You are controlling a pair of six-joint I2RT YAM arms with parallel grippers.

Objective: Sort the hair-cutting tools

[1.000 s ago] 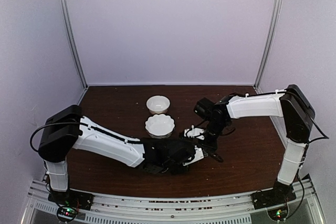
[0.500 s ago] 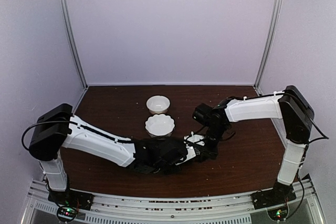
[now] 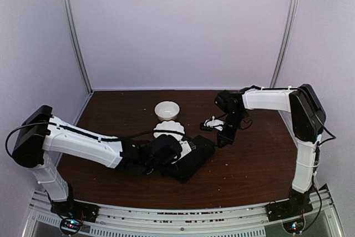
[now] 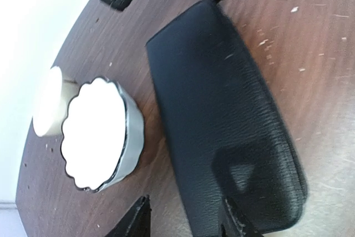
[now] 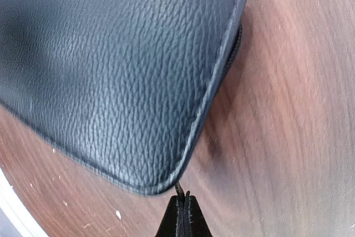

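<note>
Now the right end effector (image 5: 183, 210) pinches the zip pull (image 5: 178, 188) of the black case (image 4: 222, 120); the left end effector (image 4: 186, 220) hangs open, empty.

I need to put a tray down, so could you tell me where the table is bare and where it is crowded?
The table is bare at the near right, beside the black case, and at the far left, beside the round bowl. The middle is crowded: the scalloped bowl, the case, the left fingers and the right fingers sit close together.
</note>
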